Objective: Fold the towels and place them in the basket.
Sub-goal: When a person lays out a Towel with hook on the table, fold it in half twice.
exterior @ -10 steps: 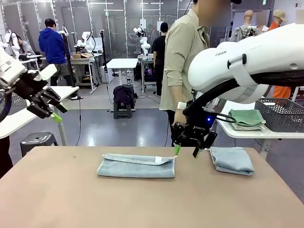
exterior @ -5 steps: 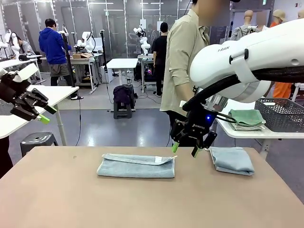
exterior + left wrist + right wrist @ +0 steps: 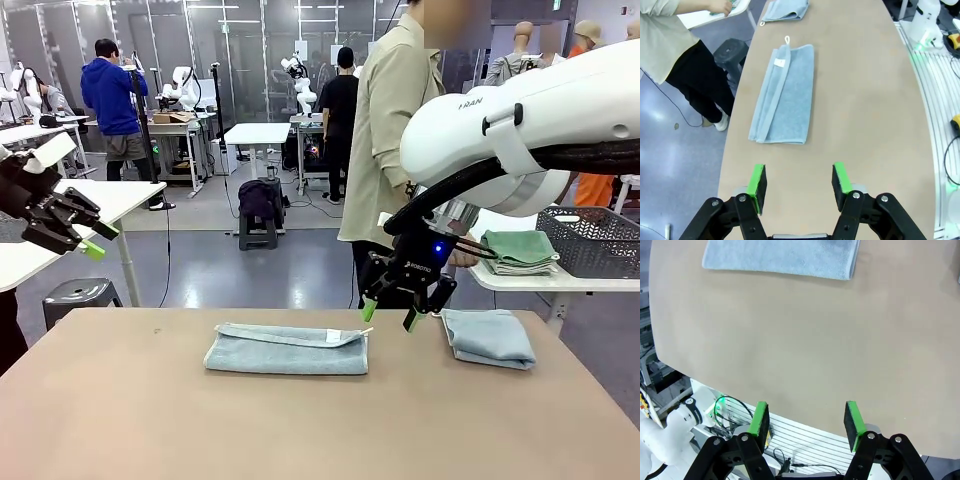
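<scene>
A long, folded, light blue-grey terry towel (image 3: 287,350) lies flat at the middle of the tan counter (image 3: 120,420), with a white label near its right end. The right fingers (image 3: 368,310), black with green pads, hang spread and empty just above and beside that end, not touching it. A second folded blue-grey towel (image 3: 489,337) lies near them, farther right. The left fingers (image 3: 92,249) are held high off the counter's left edge, spread and empty, well apart from the long towel. A dark grey wire-mesh basket (image 3: 590,240) sits on a white side table (image 3: 520,283) beyond the counter's right end.
</scene>
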Controlling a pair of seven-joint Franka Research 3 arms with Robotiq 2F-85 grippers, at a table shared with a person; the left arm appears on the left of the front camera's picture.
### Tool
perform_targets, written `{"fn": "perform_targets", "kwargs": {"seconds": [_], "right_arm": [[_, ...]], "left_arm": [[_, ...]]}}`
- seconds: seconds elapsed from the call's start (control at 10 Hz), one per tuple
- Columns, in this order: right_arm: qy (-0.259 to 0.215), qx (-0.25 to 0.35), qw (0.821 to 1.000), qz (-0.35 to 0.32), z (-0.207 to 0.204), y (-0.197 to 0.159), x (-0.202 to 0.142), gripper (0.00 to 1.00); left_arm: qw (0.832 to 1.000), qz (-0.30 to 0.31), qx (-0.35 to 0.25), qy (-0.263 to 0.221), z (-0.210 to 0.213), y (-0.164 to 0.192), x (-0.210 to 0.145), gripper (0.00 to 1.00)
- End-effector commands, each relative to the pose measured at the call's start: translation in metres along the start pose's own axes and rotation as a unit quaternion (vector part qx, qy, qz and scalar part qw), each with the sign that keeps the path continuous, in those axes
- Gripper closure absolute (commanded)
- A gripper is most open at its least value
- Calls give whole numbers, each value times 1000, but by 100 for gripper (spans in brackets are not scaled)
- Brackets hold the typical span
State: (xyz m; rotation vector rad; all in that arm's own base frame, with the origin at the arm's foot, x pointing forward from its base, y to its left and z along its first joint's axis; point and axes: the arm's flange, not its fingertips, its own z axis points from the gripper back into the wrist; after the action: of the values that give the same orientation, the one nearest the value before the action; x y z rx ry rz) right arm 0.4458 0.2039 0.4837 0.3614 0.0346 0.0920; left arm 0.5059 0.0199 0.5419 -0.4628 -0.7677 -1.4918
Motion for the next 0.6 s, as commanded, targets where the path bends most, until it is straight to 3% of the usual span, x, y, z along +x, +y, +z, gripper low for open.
{"fn": "perform_targets", "kwargs": {"seconds": [0.0,0.2,0.5], "right_arm": [[2,-6,1000,7,-1,-1,0,24],[12,-22,999,-28,-13,-1,9,24],[-17,-39,996,-73,-51,-6,48,24]], "left_arm": [[1000,-4,-2,7,1,0,1,33],[1000,-4,-2,7,1,0,1,33],[1000,-4,-2,7,1,0,1,33]]}}
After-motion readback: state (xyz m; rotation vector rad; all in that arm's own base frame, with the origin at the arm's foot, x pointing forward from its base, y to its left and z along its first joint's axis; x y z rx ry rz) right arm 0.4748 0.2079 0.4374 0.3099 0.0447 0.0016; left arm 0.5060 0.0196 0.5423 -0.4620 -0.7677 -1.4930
